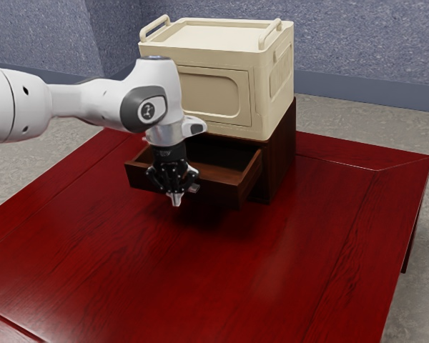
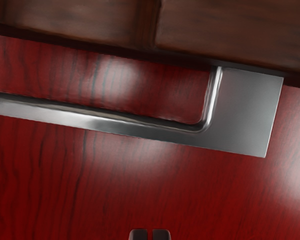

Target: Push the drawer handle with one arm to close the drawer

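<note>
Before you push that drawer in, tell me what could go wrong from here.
My gripper is shut, a narrow tip against a slim handle: it could slip over or under the bar.

The drawer stands open; if I push off-centre or at an angle, it may bind.

The cream box sits atop the cabinet, above the drawer: as I move in, my arm might bump it.
</note>
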